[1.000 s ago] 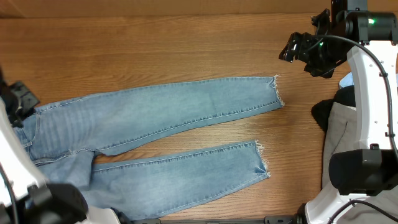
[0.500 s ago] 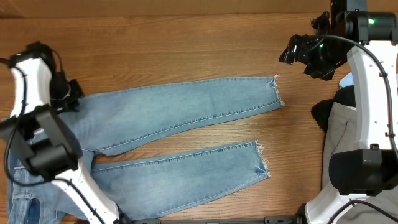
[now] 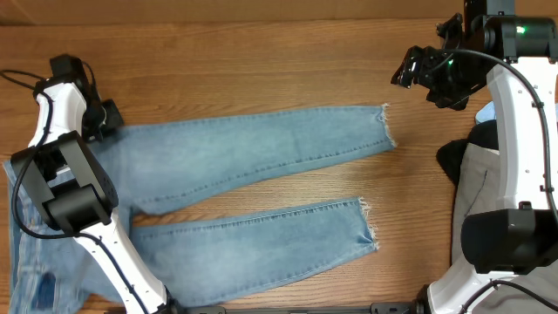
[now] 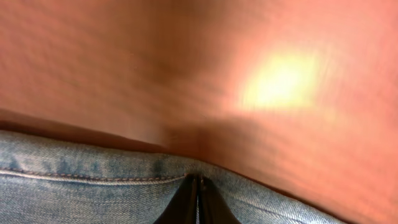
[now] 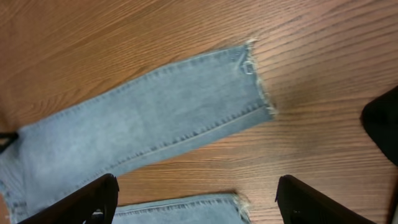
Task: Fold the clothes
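Note:
Light-blue denim jeans (image 3: 253,153) lie flat on the wooden table, legs pointing right, frayed hems at the right ends. My left gripper (image 3: 106,120) is at the jeans' upper left edge near the waist. In the left wrist view its fingers (image 4: 198,202) are shut on the jeans' seamed edge (image 4: 93,180). My right gripper (image 3: 414,71) is open and empty, held above the table up and right of the upper leg's hem (image 3: 386,127). In the right wrist view its fingers (image 5: 196,199) are wide apart above both hems, with the upper leg (image 5: 143,124) below.
Grey trousers (image 3: 475,187), a black garment (image 3: 453,157) and a bit of pale-blue top (image 3: 485,112) lie piled at the right edge beside the right arm's base. The black garment also shows in the right wrist view (image 5: 382,124). Bare wood lies along the table's far side.
My left arm has swung in from the left edge to the jeans' upper left edge and closed on it. The waist end has shifted. The right arm has not moved.

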